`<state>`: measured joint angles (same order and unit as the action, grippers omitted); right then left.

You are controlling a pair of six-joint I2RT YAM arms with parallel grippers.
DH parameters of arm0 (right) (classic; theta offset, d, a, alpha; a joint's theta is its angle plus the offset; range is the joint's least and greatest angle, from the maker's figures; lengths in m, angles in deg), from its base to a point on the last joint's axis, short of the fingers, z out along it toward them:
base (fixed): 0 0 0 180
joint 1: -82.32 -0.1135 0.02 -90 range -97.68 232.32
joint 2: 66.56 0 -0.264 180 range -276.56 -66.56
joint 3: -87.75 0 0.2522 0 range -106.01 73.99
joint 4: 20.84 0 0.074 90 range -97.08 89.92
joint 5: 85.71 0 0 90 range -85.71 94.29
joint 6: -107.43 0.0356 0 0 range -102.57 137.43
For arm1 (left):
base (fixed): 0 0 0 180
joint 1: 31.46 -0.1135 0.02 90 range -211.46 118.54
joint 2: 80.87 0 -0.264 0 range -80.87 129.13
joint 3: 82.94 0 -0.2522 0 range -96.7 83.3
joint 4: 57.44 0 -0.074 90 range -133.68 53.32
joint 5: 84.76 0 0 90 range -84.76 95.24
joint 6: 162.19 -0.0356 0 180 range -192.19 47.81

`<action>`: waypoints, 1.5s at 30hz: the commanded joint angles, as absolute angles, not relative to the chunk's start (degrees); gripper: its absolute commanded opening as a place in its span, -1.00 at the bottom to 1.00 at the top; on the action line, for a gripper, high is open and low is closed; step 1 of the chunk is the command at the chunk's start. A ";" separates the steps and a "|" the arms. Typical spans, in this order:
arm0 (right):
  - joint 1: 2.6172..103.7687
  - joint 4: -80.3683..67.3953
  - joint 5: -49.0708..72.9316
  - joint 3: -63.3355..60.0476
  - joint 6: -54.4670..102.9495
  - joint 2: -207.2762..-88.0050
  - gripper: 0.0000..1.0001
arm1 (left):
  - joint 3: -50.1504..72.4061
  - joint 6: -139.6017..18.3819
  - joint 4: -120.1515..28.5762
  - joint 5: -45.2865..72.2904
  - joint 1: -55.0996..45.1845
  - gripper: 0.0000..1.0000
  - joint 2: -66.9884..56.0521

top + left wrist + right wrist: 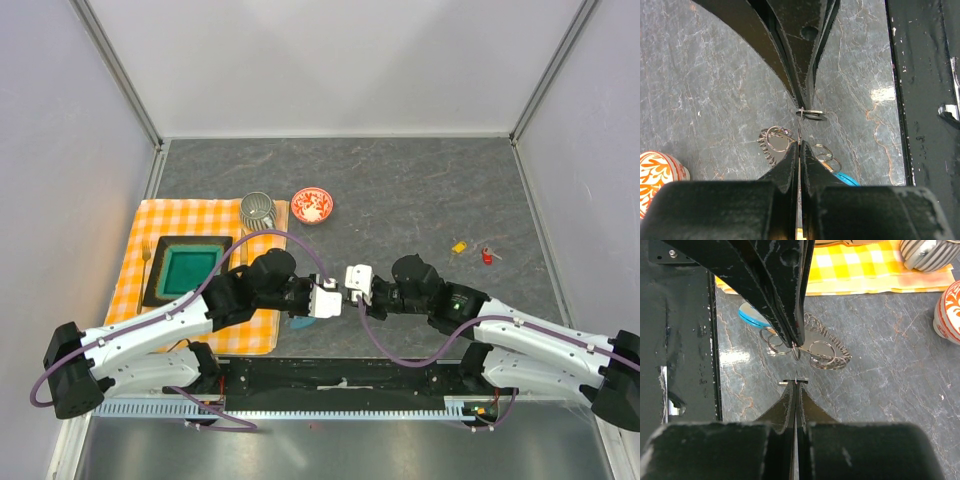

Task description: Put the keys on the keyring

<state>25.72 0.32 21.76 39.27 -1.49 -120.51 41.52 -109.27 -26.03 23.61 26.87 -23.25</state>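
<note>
Nearest the lens in the left wrist view, the left gripper (799, 146) is seen fully closed. A thin wire loop of the keyring (776, 140) appears to be pinched between its tips. The other rings and toothed grey pieces hang just beside the fingers, and the blue tag (845, 178) shows on their other side.

Facing it tip to tip, the right gripper (804, 106) is likewise closed. A small key (811, 115) is nipped flat at its very end. Its head looks dark, so it is judged to be the black one. The two pairs of tips are near each other but apart, so threading is judged not yet begun.

Farther out, the yellow key (458, 247) and the red key (487, 256) lie loose on the grey table (400, 190), well to the right of both grippers. The red bowl (312, 205) stands beyond the grippers.

Several failures can be foreseen:
- The key is gripped by only a sliver, so it could be pivoted or pushed out of the jaws when pressed against the ring.
- The keyring is held by a single loop, so it may be swung or twisted by contact and the key's hole missed.
- A released key could be lost toward the black rail at the table's near edge.
</note>
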 commanded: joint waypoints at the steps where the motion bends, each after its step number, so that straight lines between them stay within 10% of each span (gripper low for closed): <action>1: 24.84 -1.98 21.52 37.52 -3.23 -121.05 -0.99 | 41.90 -110.77 -29.45 25.45 27.34 -0.96 -24.18; 45: 24.84 -3.30 24.24 39.01 -3.14 -118.85 -1.00 | 42.34 -110.42 -30.24 25.19 27.34 -0.96 -25.06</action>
<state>25.15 -1.85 22.68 39.27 -2.80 -119.01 42.46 -109.27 -27.52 24.79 26.93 -24.17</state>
